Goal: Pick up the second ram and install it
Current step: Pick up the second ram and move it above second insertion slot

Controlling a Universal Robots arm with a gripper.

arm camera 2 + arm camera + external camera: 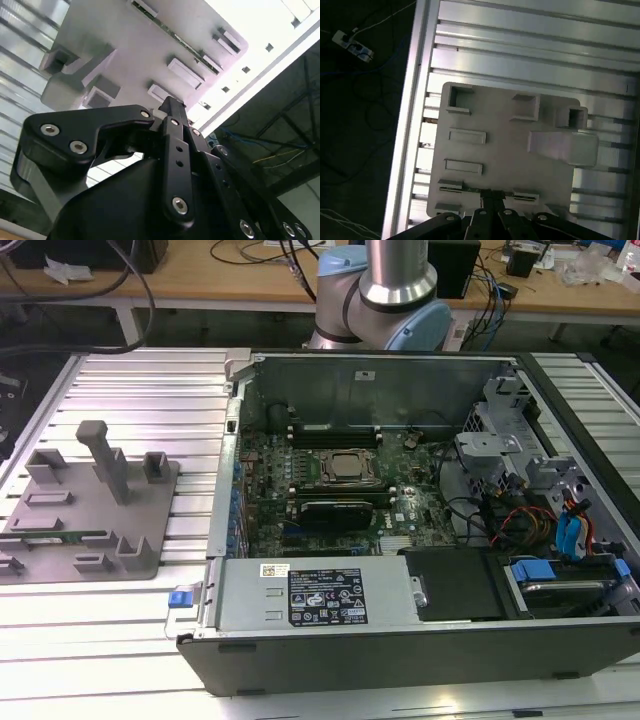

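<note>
The second ram (62, 536) is a thin green stick lying in a slot near the front edge of the grey tray (150, 500), at the exterior view's left. In the first wrist view the ram (454, 188) runs along the tray's (505, 150) edge, and my gripper (493, 198) hangs above its middle, well clear of it. In the second wrist view the black gripper (170, 104) has its fingers drawn together with nothing between them, and the ram (175, 35) shows as a thin line on the tray (125, 50) beyond.
An open computer case (400, 660) stands right of the tray, with the green motherboard (330, 470) and its processor inside. The arm's base (385, 300) rises behind the case. A tall grey post (105, 455) stands on the tray. Everything rests on a ribbed metal table (150, 390).
</note>
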